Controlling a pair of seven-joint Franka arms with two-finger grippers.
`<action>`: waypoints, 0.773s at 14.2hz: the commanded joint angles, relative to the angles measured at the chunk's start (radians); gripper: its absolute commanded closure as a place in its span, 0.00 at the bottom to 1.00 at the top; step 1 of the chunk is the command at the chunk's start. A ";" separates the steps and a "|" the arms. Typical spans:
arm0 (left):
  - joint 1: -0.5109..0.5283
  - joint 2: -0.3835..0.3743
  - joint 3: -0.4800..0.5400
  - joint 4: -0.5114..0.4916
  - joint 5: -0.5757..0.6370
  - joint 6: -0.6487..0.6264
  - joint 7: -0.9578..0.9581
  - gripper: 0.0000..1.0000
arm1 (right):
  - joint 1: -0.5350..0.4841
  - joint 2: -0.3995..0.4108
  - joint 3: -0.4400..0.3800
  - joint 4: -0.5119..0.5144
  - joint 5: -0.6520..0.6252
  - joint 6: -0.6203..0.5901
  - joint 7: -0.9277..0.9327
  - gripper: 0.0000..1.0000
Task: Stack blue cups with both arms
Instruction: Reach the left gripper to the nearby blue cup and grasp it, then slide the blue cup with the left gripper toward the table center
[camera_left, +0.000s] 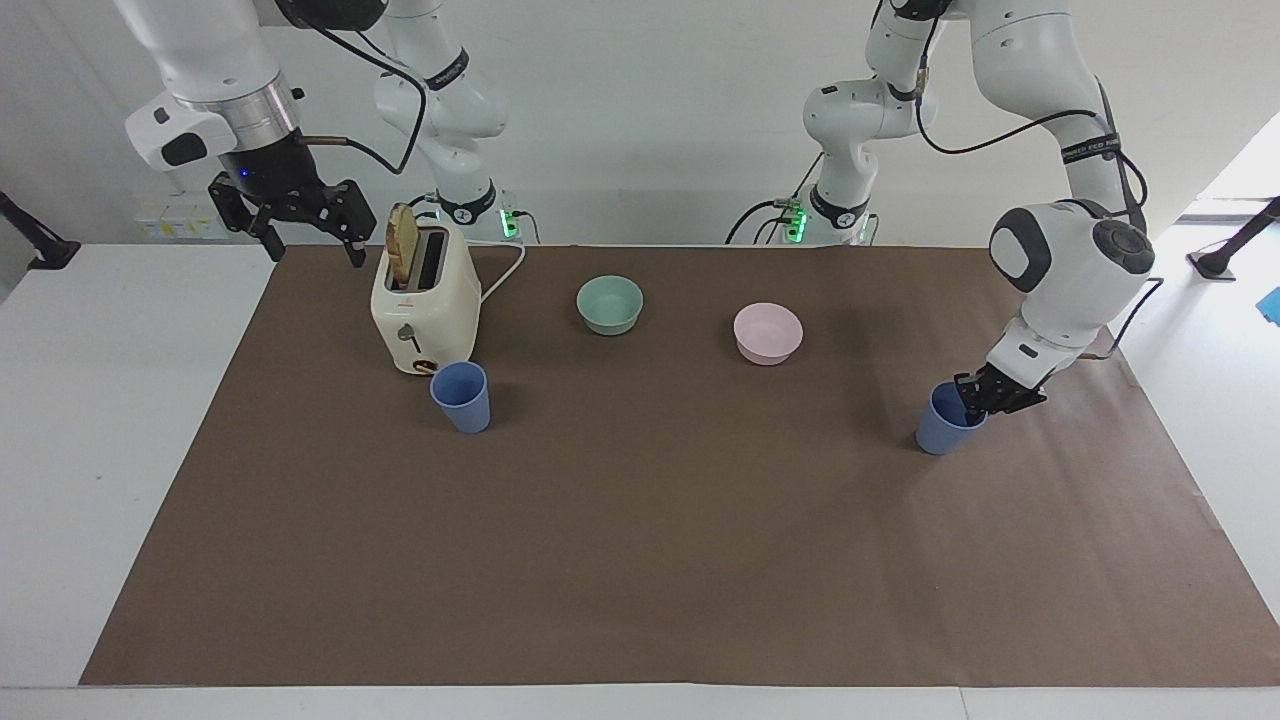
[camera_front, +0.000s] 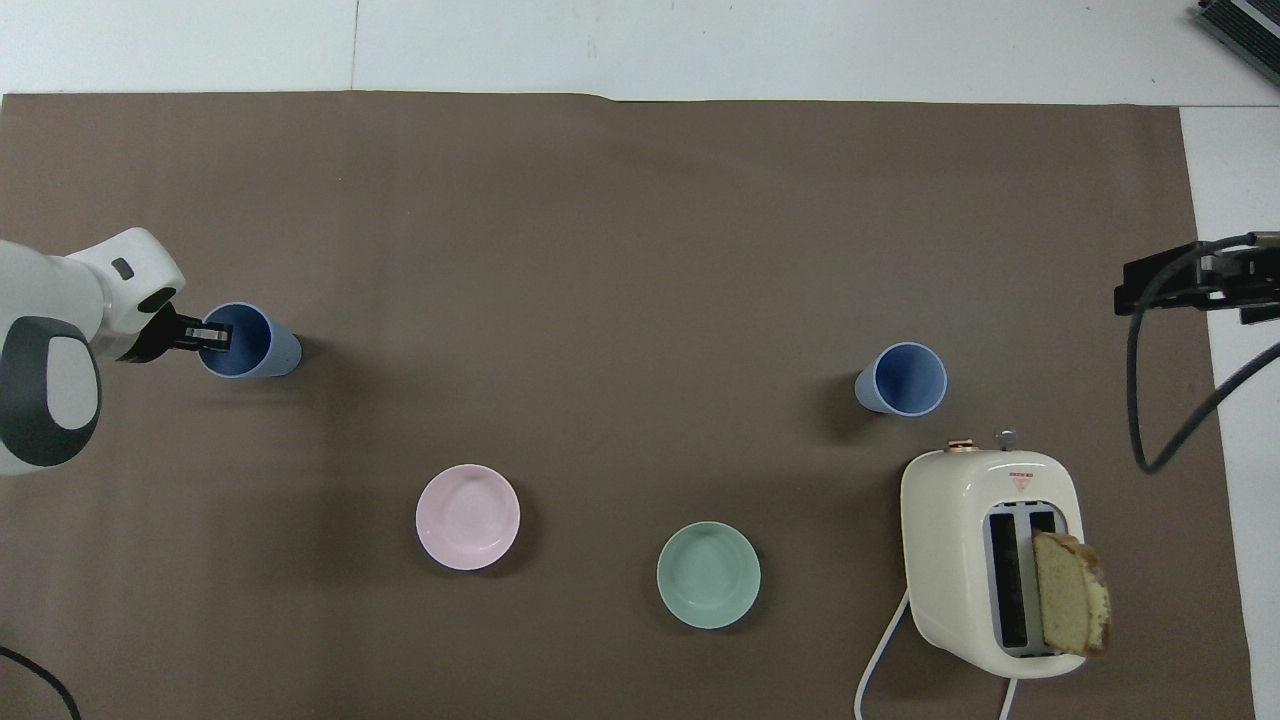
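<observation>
The left gripper (camera_left: 975, 403) clamped the rim of one blue cup (camera_left: 944, 424) at the left arm's end; the right gripper (camera_left: 297, 216) (jaws apart) waited over the table edge beside the toaster (camera_left: 424, 312). Pickup step; next, probably lift & carry to the second cup (camera_left: 462, 397), which stood against the toaster's front.

A white table (camera_left: 110, 400) is carrying a brown paper sheet (camera_left: 640, 560) that is covering most of its top. Lying on the sheet are a cream toaster (camera_left: 425, 310), a teal-green bowl (camera_left: 610, 304) and a pale pink bowl (camera_left: 768, 333) beside it toward the left arm's end. One blue cup (camera_left: 461, 396) is standing just beside the toaster, farther from the robots; a second blue cup (camera_left: 940, 425) is sitting well apart from the toaster, at the left arm's end.
</observation>
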 joint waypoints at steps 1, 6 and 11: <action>-0.033 -0.019 -0.002 0.026 -0.014 -0.018 0.001 1.00 | -0.012 -0.011 0.005 -0.017 0.026 0.007 0.011 0.00; -0.236 -0.028 -0.002 0.026 -0.003 -0.009 -0.288 1.00 | -0.012 -0.011 0.005 -0.017 0.026 0.007 0.011 0.00; -0.378 -0.026 -0.004 0.011 -0.003 -0.002 -0.469 1.00 | -0.012 -0.011 0.005 -0.017 0.026 0.007 0.011 0.00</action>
